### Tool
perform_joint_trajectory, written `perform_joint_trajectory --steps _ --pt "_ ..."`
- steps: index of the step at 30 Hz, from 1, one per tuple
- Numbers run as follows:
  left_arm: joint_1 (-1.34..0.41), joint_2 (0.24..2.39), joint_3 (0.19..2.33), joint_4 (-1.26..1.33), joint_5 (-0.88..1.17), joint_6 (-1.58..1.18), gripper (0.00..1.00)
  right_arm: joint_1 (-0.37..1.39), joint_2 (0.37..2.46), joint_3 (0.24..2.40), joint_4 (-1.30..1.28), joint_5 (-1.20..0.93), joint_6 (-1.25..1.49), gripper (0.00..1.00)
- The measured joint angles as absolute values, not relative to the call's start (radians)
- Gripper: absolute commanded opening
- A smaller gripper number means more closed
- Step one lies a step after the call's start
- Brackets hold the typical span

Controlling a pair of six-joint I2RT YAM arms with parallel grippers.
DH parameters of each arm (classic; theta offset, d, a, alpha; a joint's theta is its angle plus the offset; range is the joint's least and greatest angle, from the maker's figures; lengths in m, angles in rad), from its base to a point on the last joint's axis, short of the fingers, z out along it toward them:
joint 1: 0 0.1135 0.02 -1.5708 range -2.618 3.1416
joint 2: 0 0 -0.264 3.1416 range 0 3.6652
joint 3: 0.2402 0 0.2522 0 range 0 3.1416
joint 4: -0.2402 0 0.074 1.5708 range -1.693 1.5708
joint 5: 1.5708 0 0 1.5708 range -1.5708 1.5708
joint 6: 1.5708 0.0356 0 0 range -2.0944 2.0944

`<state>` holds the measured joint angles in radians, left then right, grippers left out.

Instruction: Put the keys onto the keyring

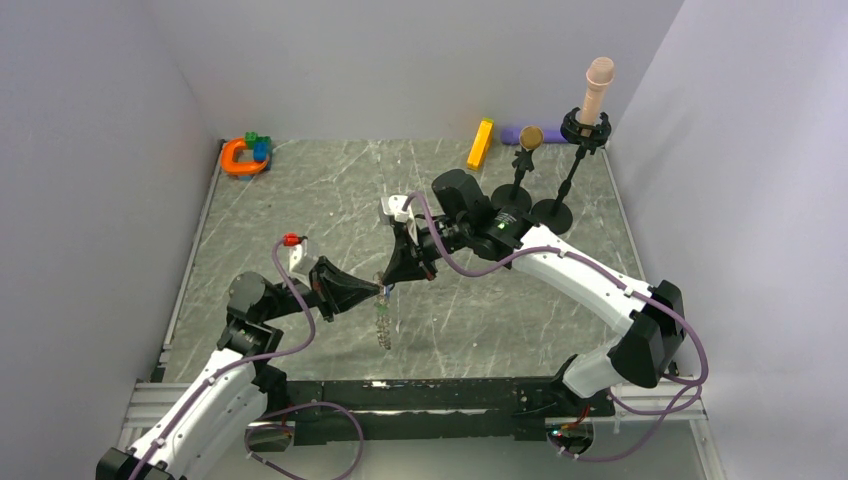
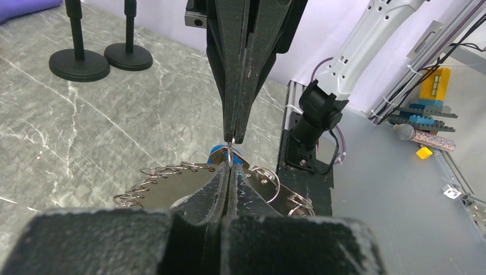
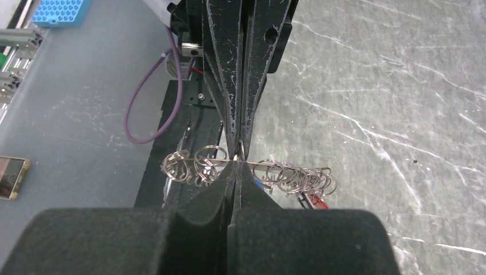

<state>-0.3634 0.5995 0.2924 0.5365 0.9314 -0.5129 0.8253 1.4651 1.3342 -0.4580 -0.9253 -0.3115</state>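
The keyring (image 1: pixel 382 325) is a flat silvery ring edged with many small wire loops, and it hangs above the table's middle. My left gripper (image 1: pixel 372 290) is shut on its upper edge, with the pads over the plate in the left wrist view (image 2: pixel 229 172). My right gripper (image 1: pixel 392 278) meets it tip to tip and is shut on the small wire loop (image 2: pixel 229 153) of a blue key (image 2: pixel 219 152). In the right wrist view the keyring (image 3: pixel 286 169) shows edge-on. A blue key (image 3: pixel 261 183) and a red key (image 3: pixel 317 199) hang under it.
An orange horseshoe toy (image 1: pixel 240 158) with blue and green pieces lies at the back left. A yellow bar (image 1: pixel 481 144) lies at the back. Two black stands (image 1: pixel 520 190) (image 1: pixel 553 210) rise at the back right, close behind the right arm.
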Motion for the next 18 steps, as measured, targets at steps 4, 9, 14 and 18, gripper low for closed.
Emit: perform_joint_trajectory --steps 4,9,14,18 --pt "-0.363 0.599 0.296 0.519 0.937 -0.507 0.0 0.826 1.468 1.334 -0.463 -0.925 -0.311 0.0" --pt "-0.363 0.6 0.299 0.501 0.941 -0.498 0.0 0.826 1.473 1.335 -0.466 -0.925 -0.312 0.0" --pt "-0.362 0.607 0.309 0.487 0.947 -0.491 0.0 0.826 1.474 1.337 -0.47 -0.925 -0.313 0.0" --pt "-0.358 0.61 0.311 0.485 0.95 -0.49 0.0 0.826 1.48 1.342 -0.47 -0.925 -0.313 0.0"
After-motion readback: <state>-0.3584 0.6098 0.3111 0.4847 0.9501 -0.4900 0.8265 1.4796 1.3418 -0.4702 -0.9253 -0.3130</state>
